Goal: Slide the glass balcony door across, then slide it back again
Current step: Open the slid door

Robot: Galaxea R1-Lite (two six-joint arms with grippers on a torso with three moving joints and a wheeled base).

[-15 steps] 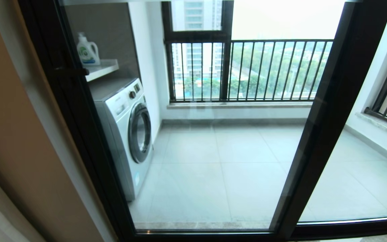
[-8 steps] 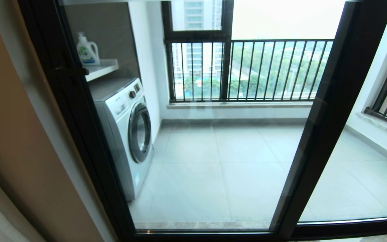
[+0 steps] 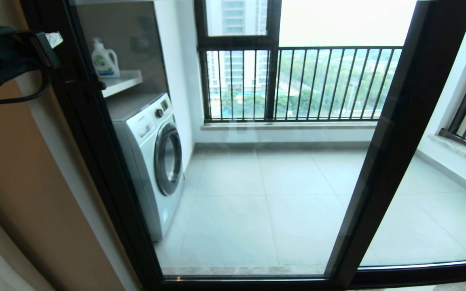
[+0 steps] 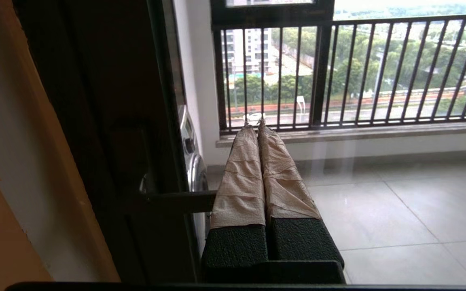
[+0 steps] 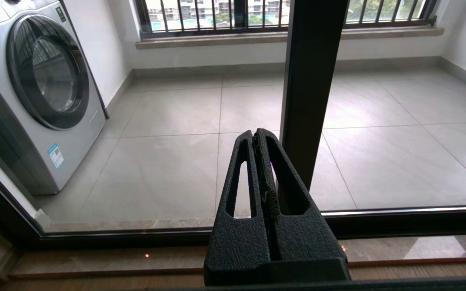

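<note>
left tool (image 4: 257,125), cloth-wrapped fingers pressed together, sits beside the black-framed glass balcony door's (image 3: 233,182) small black handle (image 4: 176,201); right tool (image 5: 256,139) closed too.

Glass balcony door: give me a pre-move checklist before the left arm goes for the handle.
1. glass balcony door sits fully to the left: ok.
2. handle unobstructed: ok.
3. left gripper near the handle, fingers together beside it: ok.
4. Left gripper touching the handle: cannot tell.
5. right gripper low before the door, shut and holding nothing: ok.
6. washing machine behind the glass, out of the sliding path: ok.
</note>
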